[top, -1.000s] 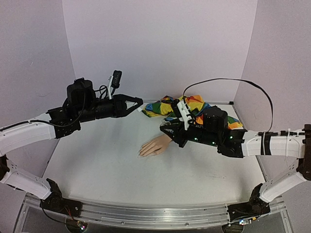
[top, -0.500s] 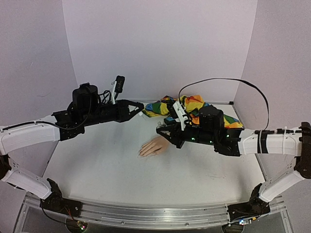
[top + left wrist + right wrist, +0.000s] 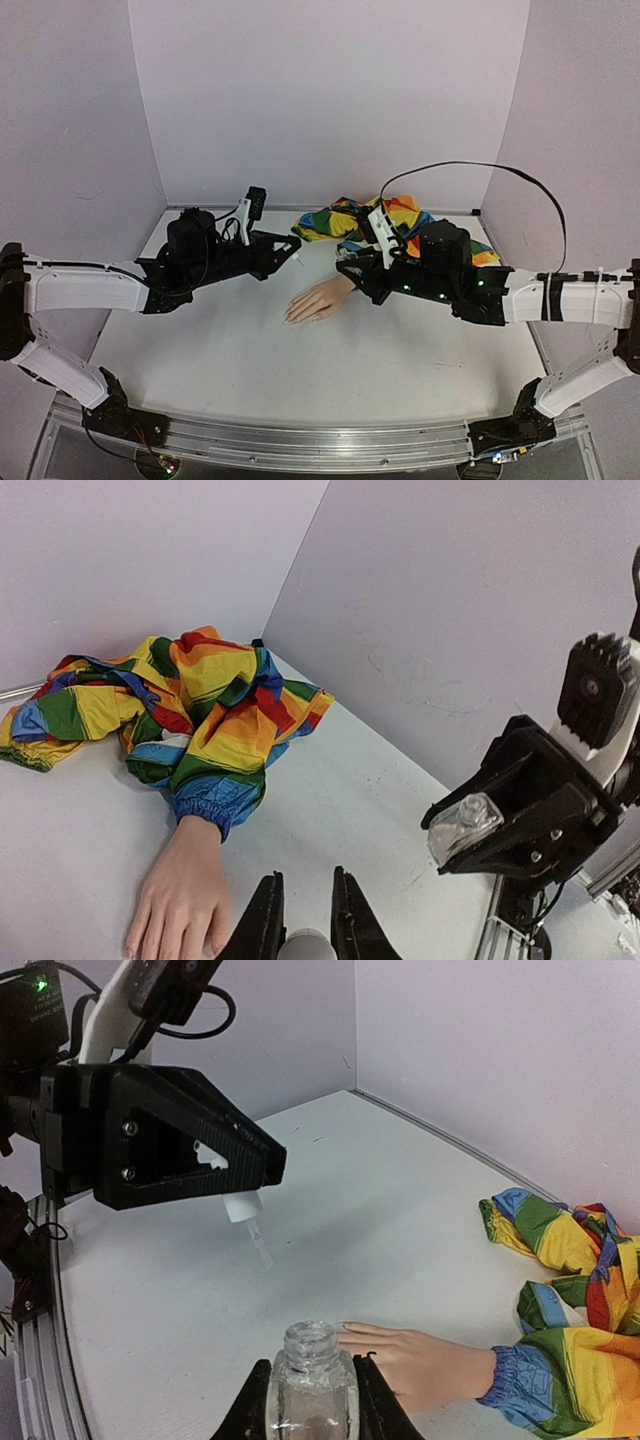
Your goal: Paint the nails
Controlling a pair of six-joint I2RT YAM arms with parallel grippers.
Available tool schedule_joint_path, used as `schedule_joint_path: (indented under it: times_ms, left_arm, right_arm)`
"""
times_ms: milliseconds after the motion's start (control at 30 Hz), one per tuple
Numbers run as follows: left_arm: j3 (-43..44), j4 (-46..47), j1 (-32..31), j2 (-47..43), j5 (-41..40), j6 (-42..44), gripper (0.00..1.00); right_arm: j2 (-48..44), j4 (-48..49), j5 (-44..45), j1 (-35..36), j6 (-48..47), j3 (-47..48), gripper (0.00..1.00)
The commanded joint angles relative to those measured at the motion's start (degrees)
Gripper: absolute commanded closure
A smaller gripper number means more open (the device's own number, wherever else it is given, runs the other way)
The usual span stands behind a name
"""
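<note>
A peach mannequin hand (image 3: 320, 300) lies palm down on the white table, its wrist in a rainbow patchwork sleeve (image 3: 400, 222). The nails (image 3: 346, 1328) at its fingertips are tiny and point left. My left gripper (image 3: 291, 248) hovers just left of and above the hand. It is shut on a white cap (image 3: 242, 1205) with a thin brush (image 3: 259, 1244) hanging below. My right gripper (image 3: 313, 1365) is shut on a small clear open bottle (image 3: 312, 1385), held upright by the hand's wrist. In the left wrist view the cap (image 3: 306, 946) sits between my fingers (image 3: 264, 928).
Lilac walls close the table on three sides. The sleeve's bunched cloth (image 3: 190, 695) lies against the back right corner. A metal rail (image 3: 320, 445) runs along the near edge. A black cable (image 3: 500, 175) arcs above the right arm.
My left gripper has come down and to the right with the cap and brush, nearer the hand. My right gripper has stayed close to the wrist with the bottle.
</note>
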Motion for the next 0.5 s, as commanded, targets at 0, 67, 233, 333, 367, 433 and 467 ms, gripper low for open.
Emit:
schedule_joint_path:
  times_ms: [0,67,233,333,367,433,467]
  left_arm:
    - [-3.99,13.63,-0.49,1.59,-0.49,7.77,1.0]
    - [-6.35,16.78,-0.53,2.76,0.4,10.41,1.0]
    - [-12.63,25.04,-0.55,6.49,2.74,13.66,1.0]
    - [-16.18,31.77,-0.55,10.18,4.01,13.93,1.0]
    - [-16.82,33.19,-0.55,11.1,4.31,14.13,1.0]
    - [-17.17,34.77,-0.55,13.4,4.27,14.81,1.0]
    - [-17.18,35.39,-0.55,14.54,4.2,15.3,1.0]
  right_arm:
    - [-4.3,1.58,2.77,-0.53,-0.57,-1.67,1.0]
    - [-5.61,1.01,3.47,-0.73,-0.69,-2.57,1.0]
    - [-9.5,-0.82,6.81,-1.18,-1.44,-4.54,1.0]
    - [-11.43,-1.81,8.08,-1.33,-1.79,-5.36,1.0]
    - [-11.89,-1.99,8.57,-1.38,-1.82,-5.57,1.0]
    - [-12.65,-2.28,9.27,-1.49,-1.82,-6.01,1.0]
    - [-12.94,-2.33,9.51,-1.51,-1.84,-6.19,1.0]
